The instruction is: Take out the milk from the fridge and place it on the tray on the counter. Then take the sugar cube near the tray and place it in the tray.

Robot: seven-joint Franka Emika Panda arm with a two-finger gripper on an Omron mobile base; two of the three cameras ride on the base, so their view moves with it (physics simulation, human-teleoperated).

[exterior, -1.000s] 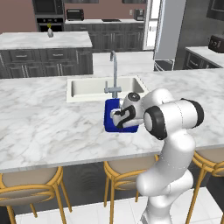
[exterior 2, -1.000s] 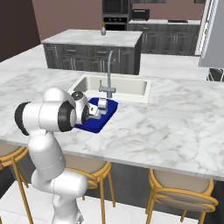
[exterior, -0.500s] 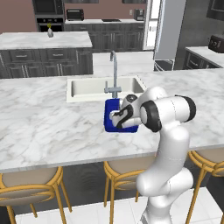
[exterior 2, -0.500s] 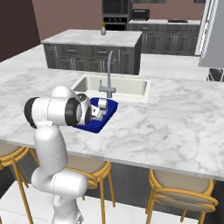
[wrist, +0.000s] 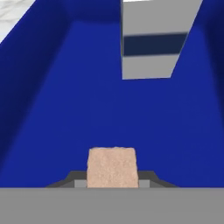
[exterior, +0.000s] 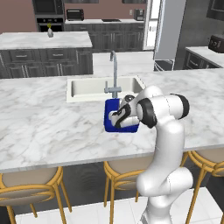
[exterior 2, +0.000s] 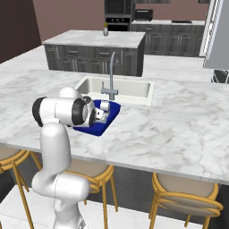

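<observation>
Over the tray [wrist: 39, 87], jaws pinch (tight) the sugar cube [wrist: 113, 167].

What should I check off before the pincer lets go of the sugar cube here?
1. Milk in the tray: ok, standing upright on its floor.
2. Cube held: ok, the pincer is shut on it.
3. Cube over the tray: ok, blue floor lies ahead of it, walls on both sides.
4. Drop spot free: ok, a stretch of bare floor separates cube and milk.
5. Height of cube above the floor: cannot tell.
6. Tray on the counter: ok, it sits beside the sink.
</observation>
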